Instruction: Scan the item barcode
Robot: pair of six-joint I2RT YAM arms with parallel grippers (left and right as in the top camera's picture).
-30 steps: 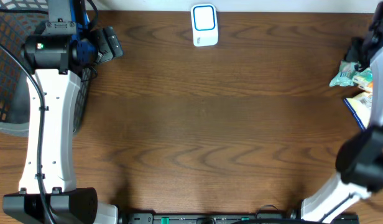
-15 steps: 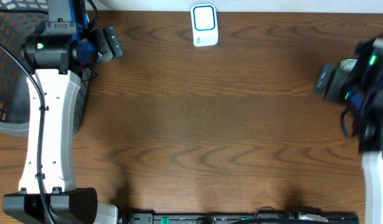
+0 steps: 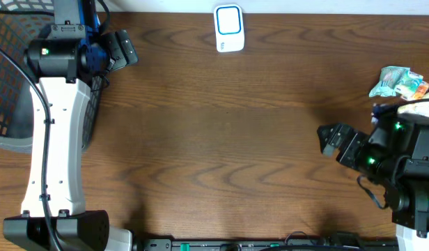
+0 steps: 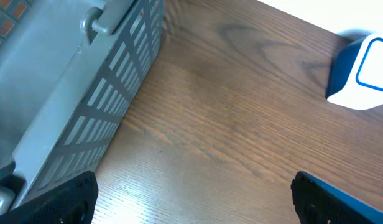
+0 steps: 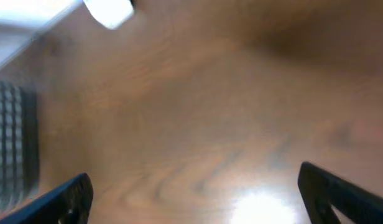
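Overhead, the right pincer (image 3: 327, 138) gapes empty, pointing left over the tabletop (image 3: 221, 153). The packets (image 3: 397, 81) lie behind it at the far right edge, so this arm is nearer. The left pincer (image 3: 125, 49), also wide open, hangs by the basket (image 3: 5, 77), well apart.

No legible text, brand, number or barcode in any view. Scanner (image 3: 228, 28), far edge of table (image 3: 221, 153): the white face bears only a blue rounded-square outline, and no lettering can be made out from overhead or from the left wrist. Packets (image 3: 391, 79), right edge: coloured print, too small to read. Right wrist view is blurred, with nothing readable there.
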